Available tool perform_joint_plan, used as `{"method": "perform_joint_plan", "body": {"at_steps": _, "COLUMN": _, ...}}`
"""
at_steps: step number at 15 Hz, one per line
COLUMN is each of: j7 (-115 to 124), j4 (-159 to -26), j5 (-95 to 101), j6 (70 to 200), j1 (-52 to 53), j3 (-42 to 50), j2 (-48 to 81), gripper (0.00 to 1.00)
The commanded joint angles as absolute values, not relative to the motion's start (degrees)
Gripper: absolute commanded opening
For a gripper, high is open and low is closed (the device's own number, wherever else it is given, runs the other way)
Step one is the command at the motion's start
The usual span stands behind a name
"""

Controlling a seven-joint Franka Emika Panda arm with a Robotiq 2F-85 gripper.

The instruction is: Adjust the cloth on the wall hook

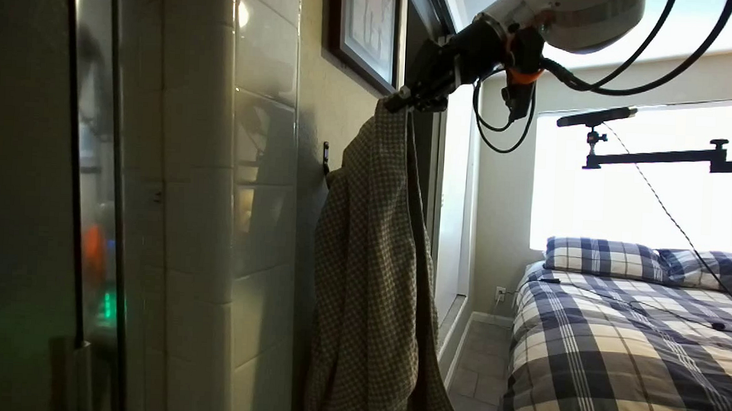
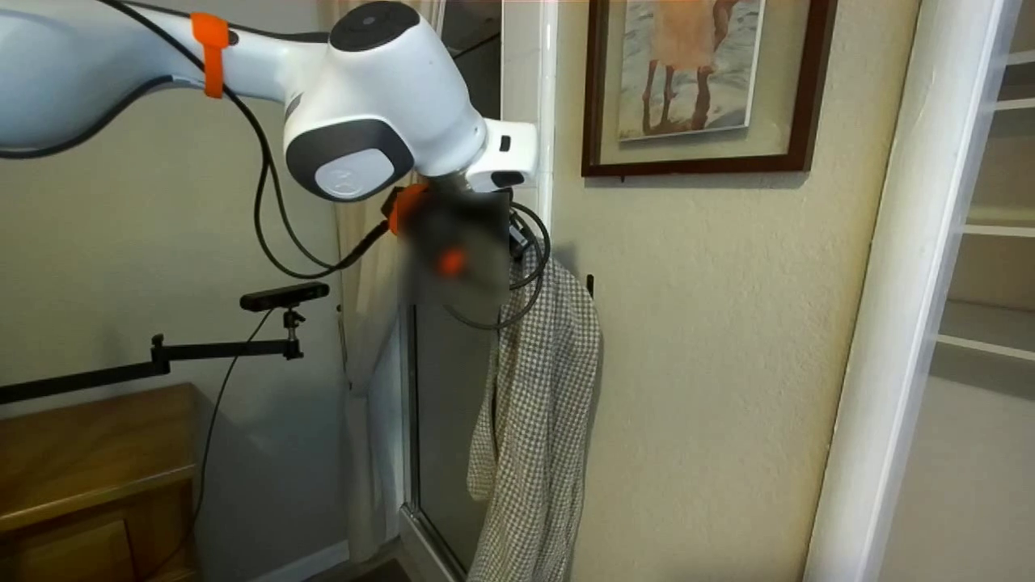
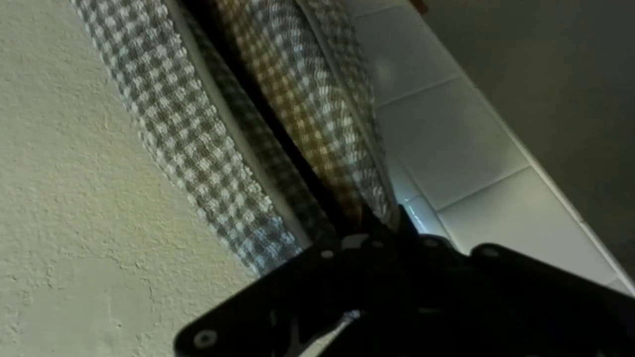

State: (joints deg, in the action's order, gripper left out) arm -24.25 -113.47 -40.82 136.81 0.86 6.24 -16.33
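Note:
The cloth (image 1: pixel 370 249) is grey-beige with a fine check and hangs in long folds along the wall. It also shows in an exterior view (image 2: pixel 546 388) and in the wrist view (image 3: pixel 188 134). My gripper (image 1: pixel 400 101) is shut on the cloth's top edge and holds it up as a peak, higher than the hook and out from the wall. In the wrist view the dark fingertips (image 3: pixel 384 220) pinch a fold. The small dark wall hook (image 1: pixel 325 155) shows its upper part beside the cloth, also in an exterior view (image 2: pixel 590 284). Its lower tip is hidden at the cloth's edge; I cannot tell whether the cloth hangs on it.
A framed picture (image 2: pixel 695 166) hangs on the wall above the hook. Glossy tiles (image 1: pixel 263 226) and a shower door (image 2: pixel 453 420) stand beside the cloth. A bed with plaid bedding (image 1: pixel 632 340), a camera on a black arm (image 1: pixel 652 159) and a wooden cabinet (image 2: pixel 97 453) are farther off.

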Motion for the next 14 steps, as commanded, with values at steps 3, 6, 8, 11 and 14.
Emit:
{"method": "perform_joint_plan", "body": {"at_steps": 3, "j7": -39.13, "j4": -107.55, "j5": -40.05, "j6": 138.09, "j1": 2.71, "j3": 7.82, "j2": -10.39, "gripper": 0.01}}
{"method": "perform_joint_plan", "body": {"at_steps": 6, "j7": -44.76, "j4": -105.22, "j5": -36.71, "j6": 138.62, "j1": 1.5, "j3": 7.14, "j2": -8.04, "gripper": 0.01}}
{"method": "perform_joint_plan", "body": {"at_steps": 8, "j7": -47.21, "j4": -104.11, "j5": -34.35, "j6": 139.01, "j1": 1.27, "j3": 6.76, "j2": -7.55, "gripper": 0.01}}
{"method": "perform_joint_plan", "body": {"at_steps": 11, "j7": -49.51, "j4": -102.8, "j5": -31.54, "j6": 140.06, "j1": 1.31, "j3": 6.48, "j2": -7.19, "gripper": 0.01}}
{"method": "perform_joint_plan", "body": {"at_steps": 14, "j7": -51.94, "j4": -101.09, "j5": -29.11, "j6": 140.34, "j1": 1.33, "j3": 6.47, "j2": -6.49, "gripper": 0.01}}
